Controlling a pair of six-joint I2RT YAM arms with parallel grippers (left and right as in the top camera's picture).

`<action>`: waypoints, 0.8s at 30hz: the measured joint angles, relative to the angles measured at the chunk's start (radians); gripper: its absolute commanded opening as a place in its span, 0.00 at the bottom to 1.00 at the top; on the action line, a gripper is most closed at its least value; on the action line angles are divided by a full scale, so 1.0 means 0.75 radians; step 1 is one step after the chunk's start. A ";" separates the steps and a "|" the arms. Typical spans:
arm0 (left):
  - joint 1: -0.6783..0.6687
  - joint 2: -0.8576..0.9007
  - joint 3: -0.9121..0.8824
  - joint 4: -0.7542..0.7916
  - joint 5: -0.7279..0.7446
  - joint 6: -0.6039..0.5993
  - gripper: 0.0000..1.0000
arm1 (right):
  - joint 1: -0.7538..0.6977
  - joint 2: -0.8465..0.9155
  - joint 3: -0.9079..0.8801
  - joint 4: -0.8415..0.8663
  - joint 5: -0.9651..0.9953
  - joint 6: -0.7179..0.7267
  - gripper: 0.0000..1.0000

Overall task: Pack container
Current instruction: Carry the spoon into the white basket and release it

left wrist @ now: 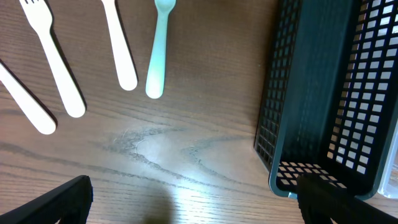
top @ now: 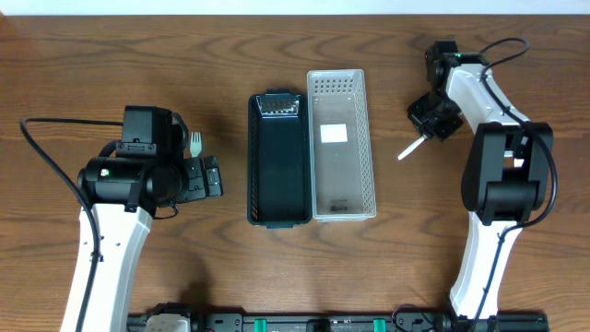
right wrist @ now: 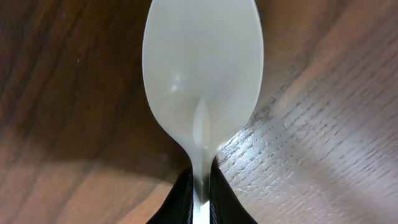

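A black mesh basket (top: 279,166) and a clear white mesh basket (top: 343,184) stand side by side at the table's middle. My right gripper (top: 428,129) is to their right, shut on the neck of a white plastic spoon (top: 410,148). The right wrist view shows the spoon's bowl (right wrist: 202,74) just above the wood and the fingers (right wrist: 200,199) clamped on its neck. My left gripper (top: 210,175) is open and empty, left of the black basket (left wrist: 311,93); its fingers (left wrist: 193,205) spread wide over bare wood.
Several white utensils (left wrist: 59,68) and a pale green one (left wrist: 158,50) lie on the table beyond the left gripper; a fork tip (top: 196,141) shows overhead. A white card (top: 333,133) lies in the clear basket. The black basket is empty.
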 measured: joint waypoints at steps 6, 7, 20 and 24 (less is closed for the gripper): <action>0.000 0.000 0.000 -0.003 0.000 0.001 0.98 | 0.019 0.056 0.188 -0.143 0.008 -0.233 0.01; 0.000 0.000 0.000 -0.003 0.000 0.001 0.98 | 0.028 0.056 0.240 -0.172 0.010 -0.283 0.01; 0.000 0.000 0.000 -0.004 0.000 0.001 0.98 | 0.425 -0.211 0.555 -0.422 -0.018 -0.753 0.01; 0.000 0.000 0.000 -0.004 0.000 0.003 0.98 | 0.571 -0.222 0.544 -0.392 -0.023 -0.787 0.01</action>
